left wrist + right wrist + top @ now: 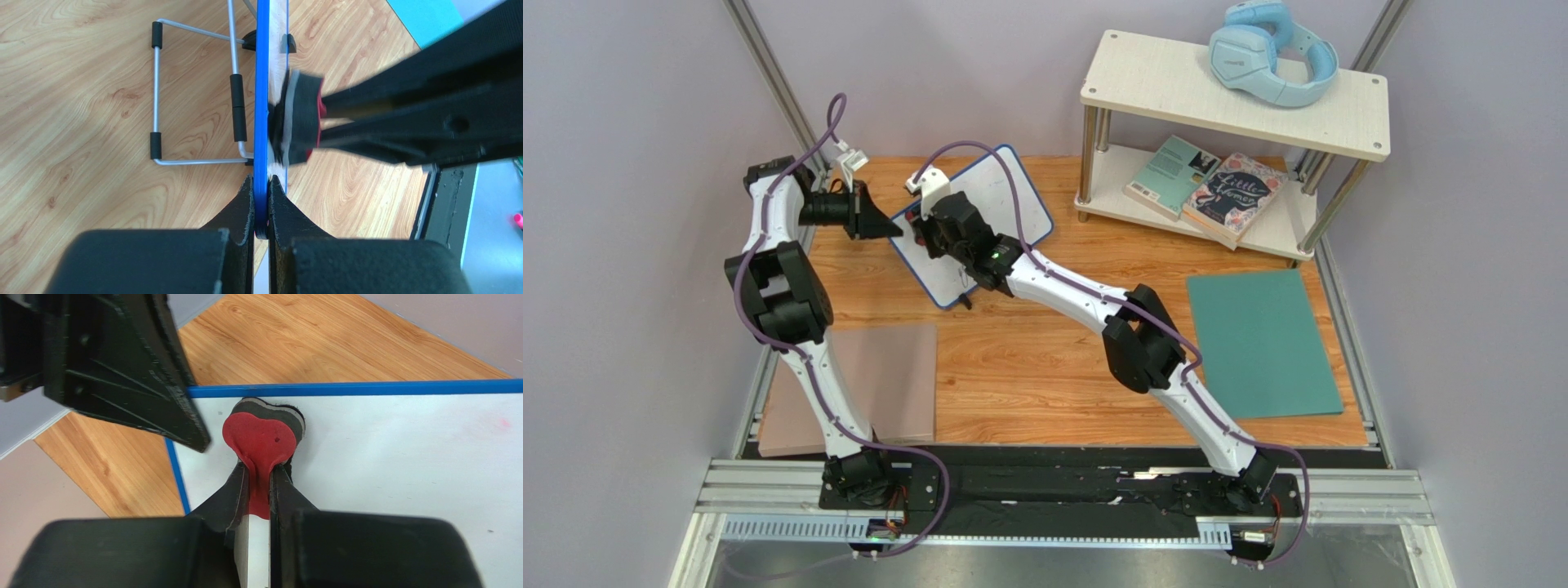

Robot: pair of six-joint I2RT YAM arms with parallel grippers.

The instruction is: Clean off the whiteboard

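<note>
The whiteboard (1020, 196) stands tilted on its wire stand (196, 92) at the back of the table. My left gripper (262, 184) is shut on its blue frame edge (263, 92), at the board's left side (891, 227). My right gripper (259, 471) is shut on a red-backed eraser (261, 438), whose felt face presses the white surface (399, 453) near the top left corner. From the left wrist view the eraser (301, 119) touches the board's front. A small black scribble still shows near the board's lower edge, and a faint pink smudge (500, 422).
A two-level white shelf (1161, 80) at the back right carries blue headphones (1271, 49) and two books (1210, 184). A teal mat (1259, 343) lies at the right and a pinkish-brown mat (891, 380) at the front left.
</note>
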